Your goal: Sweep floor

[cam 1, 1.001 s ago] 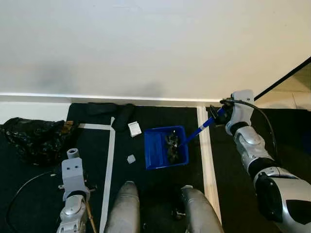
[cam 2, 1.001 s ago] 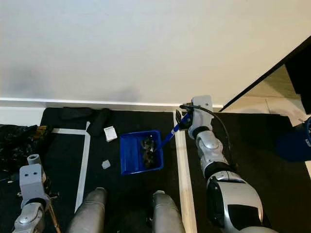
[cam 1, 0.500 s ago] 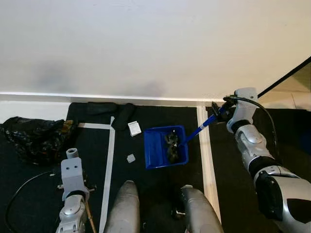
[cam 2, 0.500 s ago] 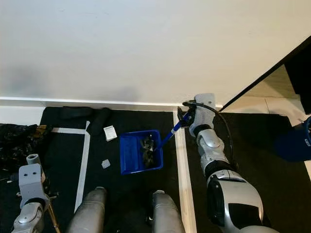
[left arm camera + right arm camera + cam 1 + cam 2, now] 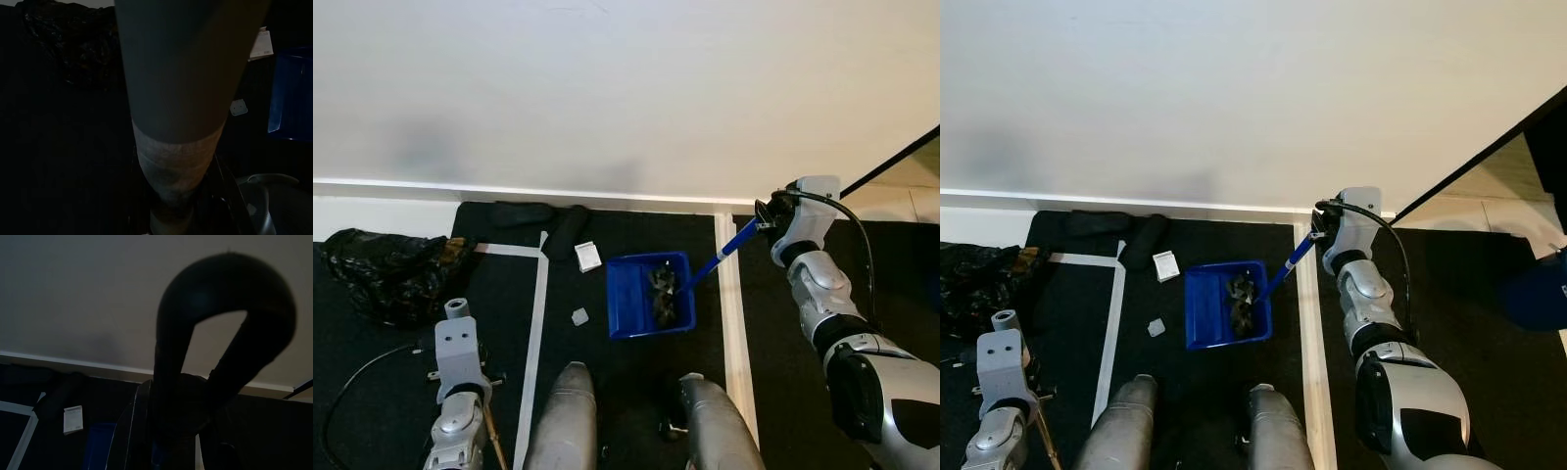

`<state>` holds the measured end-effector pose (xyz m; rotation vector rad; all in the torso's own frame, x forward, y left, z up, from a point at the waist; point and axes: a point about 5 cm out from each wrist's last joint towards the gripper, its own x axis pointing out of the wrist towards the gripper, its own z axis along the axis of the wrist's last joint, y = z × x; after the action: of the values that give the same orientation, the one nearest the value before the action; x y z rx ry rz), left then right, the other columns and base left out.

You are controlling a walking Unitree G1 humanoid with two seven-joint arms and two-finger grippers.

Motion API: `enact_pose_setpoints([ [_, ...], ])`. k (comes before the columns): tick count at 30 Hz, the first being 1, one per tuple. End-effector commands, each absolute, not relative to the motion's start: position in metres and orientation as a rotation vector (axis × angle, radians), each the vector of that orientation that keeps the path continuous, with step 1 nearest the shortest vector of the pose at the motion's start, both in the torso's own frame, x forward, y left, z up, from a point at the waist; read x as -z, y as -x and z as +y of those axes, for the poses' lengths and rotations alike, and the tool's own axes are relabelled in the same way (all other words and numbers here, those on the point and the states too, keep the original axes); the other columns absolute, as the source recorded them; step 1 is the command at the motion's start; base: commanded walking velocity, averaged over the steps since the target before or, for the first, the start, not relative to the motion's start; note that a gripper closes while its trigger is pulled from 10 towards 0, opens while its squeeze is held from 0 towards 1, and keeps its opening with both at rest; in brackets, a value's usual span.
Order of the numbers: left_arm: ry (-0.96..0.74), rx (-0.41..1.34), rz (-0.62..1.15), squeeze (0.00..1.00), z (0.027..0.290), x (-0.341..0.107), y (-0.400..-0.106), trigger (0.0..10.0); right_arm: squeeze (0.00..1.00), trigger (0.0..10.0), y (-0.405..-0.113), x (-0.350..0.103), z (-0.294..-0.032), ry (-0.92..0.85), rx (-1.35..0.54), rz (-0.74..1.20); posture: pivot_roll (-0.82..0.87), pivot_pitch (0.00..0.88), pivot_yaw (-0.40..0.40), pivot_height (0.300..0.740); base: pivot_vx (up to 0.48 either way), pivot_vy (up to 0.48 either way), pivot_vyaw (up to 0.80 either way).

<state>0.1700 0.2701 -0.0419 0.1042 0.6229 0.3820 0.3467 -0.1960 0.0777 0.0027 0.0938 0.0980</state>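
Right gripper [image 5: 766, 217] higher, fingers hidden.

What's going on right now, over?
Right gripper shut on blue dustpan handle. Debris inside pan. Left gripper on a pole. Loose scraps left of pan.

Blue dustpan [image 5: 649, 296] sits flat on the black floor [image 5: 636, 382], dark debris [image 5: 662, 290] piled in its right side. Its blue handle [image 5: 724, 253] slants up-right across a white tape line [image 5: 729, 323].
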Motion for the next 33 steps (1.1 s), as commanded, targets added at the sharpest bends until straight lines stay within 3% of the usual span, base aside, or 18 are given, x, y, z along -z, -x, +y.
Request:
enact_pose_setpoints([
  [1, -0.119, -0.391, 0.732, 0.0, 0.275, 0.056, -0.146, 10.0, 0.0, 0.0, -0.34, -0.07, -0.205, 0.014, -0.067, 0.123, 0.29, 0.264, -0.132, 0.74, 0.0, 0.0, 0.0],
  [11, -0.144, -0.372, 0.705, 0.0, 0.277, 0.052, -0.159, 10.0, 0.0, 0.0, -0.334, -0.063, -0.208, -0.041, -0.027, 0.119, 0.25, 0.209, -0.128, 0.74, 0.0, 0.0, 0.0],
  [18, -0.35, -0.211, 0.55, 0.0, 0.29, 0.013, -0.202, 10.0, 0.0, 0.0, -0.332, -0.067, -0.217, -0.128, 0.011, 0.062, 0.21, 0.119, -0.117, 0.74, 0.0, 0.0, 0.0],
  [22, -0.394, -0.184, 0.508, 0.0, 0.294, 0.002, -0.212, 10.0, 0.0, 0.0, -0.332, -0.068, -0.22, -0.129, 0.014, 0.05, 0.21, 0.11, -0.115, 0.74, 0.0, 0.0, 0.0],
  [24, -0.461, -0.17, 0.405, 0.0, 0.303, -0.029, -0.237, 10.0, 0.0, 0.0, -0.331, -0.072, -0.225, -0.129, 0.02, 0.022, 0.19, 0.079, -0.108, 0.74, 0.0, 0.0, 0.0],
  [33, -0.416, -0.166, 0.214, 0.0, 0.294, -0.075, -0.272, 10.0, 0.0, 0.0, -0.332, -0.075, -0.225, -0.141, -0.017, -0.008, 0.19, 0.063, -0.109, 0.74, 0.0, 0.0, 0.0],
])
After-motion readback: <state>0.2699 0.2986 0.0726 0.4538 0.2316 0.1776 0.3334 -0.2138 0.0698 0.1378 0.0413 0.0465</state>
